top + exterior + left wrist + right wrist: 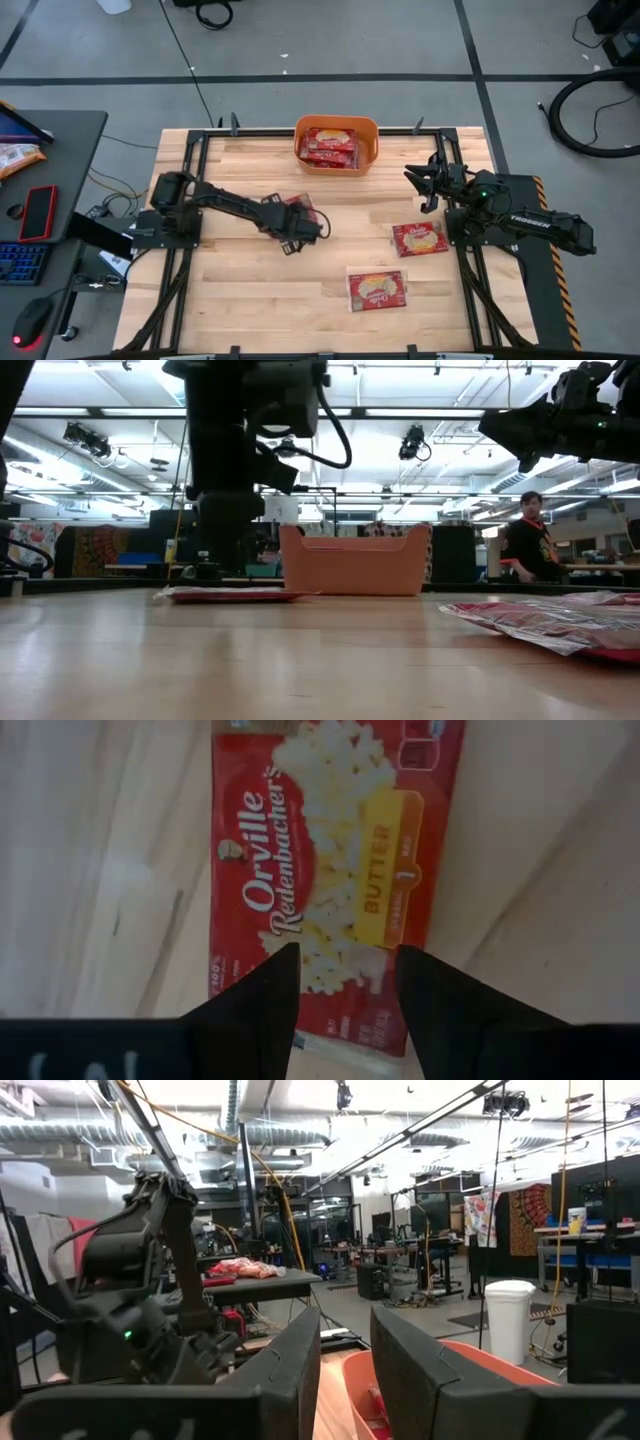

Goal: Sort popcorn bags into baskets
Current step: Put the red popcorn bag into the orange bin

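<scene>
Left hand parted over flat popcorn bag (long axis along its reach), right hand parted, idle.

A wooden counter sits on grey floor. To its left, a dark desk carries a red phone and a blue keyboard; a mouse lies near the keyboard. Beyond the counter a person stands.
</scene>
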Tool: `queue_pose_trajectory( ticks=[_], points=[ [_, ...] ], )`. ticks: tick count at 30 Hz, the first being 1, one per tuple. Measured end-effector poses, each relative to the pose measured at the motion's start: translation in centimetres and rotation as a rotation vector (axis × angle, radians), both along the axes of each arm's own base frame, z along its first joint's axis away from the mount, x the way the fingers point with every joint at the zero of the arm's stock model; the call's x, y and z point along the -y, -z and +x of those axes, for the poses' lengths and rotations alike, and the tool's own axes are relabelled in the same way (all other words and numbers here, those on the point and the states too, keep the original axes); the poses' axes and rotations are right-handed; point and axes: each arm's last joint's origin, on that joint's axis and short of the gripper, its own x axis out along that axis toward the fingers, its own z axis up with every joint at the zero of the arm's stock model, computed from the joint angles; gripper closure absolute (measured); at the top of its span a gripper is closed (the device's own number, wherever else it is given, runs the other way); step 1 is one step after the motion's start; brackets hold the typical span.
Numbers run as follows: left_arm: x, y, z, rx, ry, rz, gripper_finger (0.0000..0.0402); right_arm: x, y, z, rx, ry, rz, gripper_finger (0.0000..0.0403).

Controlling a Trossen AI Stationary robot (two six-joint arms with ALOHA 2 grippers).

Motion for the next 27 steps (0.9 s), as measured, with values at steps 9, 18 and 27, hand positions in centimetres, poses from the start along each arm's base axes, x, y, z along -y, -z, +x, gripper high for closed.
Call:
queue_pose_trajectory(
  ticks=[9,18,27],
  points=[
    [1.6,1.5,0.6,0.052,0.163,0.080,0.0232,0.0,0.0,0.0,0.000,0.001,0.001,0.0306],
    [1.4,3.3,-0.2,0.059,0.167,0.129,0.0232,0.0,0.0,0.0,0.001,0.001,0.000,0.0306],
    [2.0,4.0,-1.0,0.031,0.194,0.181,0.0232,0.0,0.0,0.0,0.000,0.000,0.000,0.0306]
  ],
)
